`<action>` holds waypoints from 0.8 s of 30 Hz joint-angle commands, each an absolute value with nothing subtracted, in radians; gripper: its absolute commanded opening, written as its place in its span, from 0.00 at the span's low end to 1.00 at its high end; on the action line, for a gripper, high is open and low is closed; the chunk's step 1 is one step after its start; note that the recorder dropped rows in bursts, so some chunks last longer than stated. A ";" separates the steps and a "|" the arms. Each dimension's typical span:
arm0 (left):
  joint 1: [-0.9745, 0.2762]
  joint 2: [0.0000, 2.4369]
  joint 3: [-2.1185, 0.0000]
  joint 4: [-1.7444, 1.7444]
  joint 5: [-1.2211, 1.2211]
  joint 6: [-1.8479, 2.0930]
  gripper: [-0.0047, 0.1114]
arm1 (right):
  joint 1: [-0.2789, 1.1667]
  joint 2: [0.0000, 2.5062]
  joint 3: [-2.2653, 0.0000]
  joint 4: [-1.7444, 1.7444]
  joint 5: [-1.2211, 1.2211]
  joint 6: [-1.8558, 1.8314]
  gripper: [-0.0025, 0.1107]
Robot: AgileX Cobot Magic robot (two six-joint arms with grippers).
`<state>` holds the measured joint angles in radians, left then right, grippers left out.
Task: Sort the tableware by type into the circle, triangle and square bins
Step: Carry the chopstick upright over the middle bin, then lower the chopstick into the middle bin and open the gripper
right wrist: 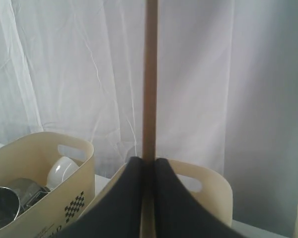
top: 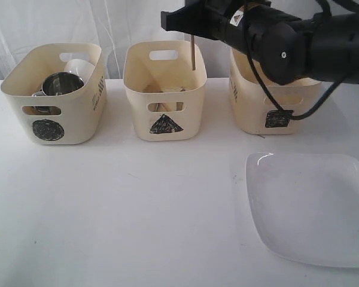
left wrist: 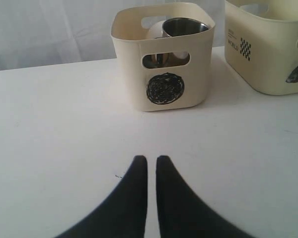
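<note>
Wooden chopstick [top: 193,52], thin and brown, hangs upright over the cream plastic triangle-marked bin [top: 191,116], pinched well below its top end in the clenched right gripper [right wrist: 149,161]. Likely light, stiff, smooth, apt to swivel; mid-shaft hold looks steadier. Left gripper [left wrist: 151,159] closed, empty, low over white table [left wrist: 49,148]. Large white squarish plate [top: 311,203] unsorted.

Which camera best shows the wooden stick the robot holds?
The right wrist view: the chopstick looms close, pinched in the right end effector. The exterior view shows it only as a thin line above the triangle bin. The left wrist view misses it.
</note>
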<state>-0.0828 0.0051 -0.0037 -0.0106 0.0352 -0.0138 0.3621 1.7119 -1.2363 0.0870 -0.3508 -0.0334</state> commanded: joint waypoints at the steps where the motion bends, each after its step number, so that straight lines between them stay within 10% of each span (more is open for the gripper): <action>1: -0.083 0.000 0.000 -0.022 0.030 -0.020 0.16 | 0.358 1.764 -1.293 0.104 -0.364 -0.063 0.02; 24: -0.083 0.000 0.000 -0.022 0.030 -0.020 0.16 | 0.349 2.042 -1.564 0.141 -0.264 -0.135 0.02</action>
<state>-0.0828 0.0051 -0.0037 -0.0106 0.0352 -0.0138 0.3586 2.0346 -1.5429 0.1375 -0.3032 -0.1241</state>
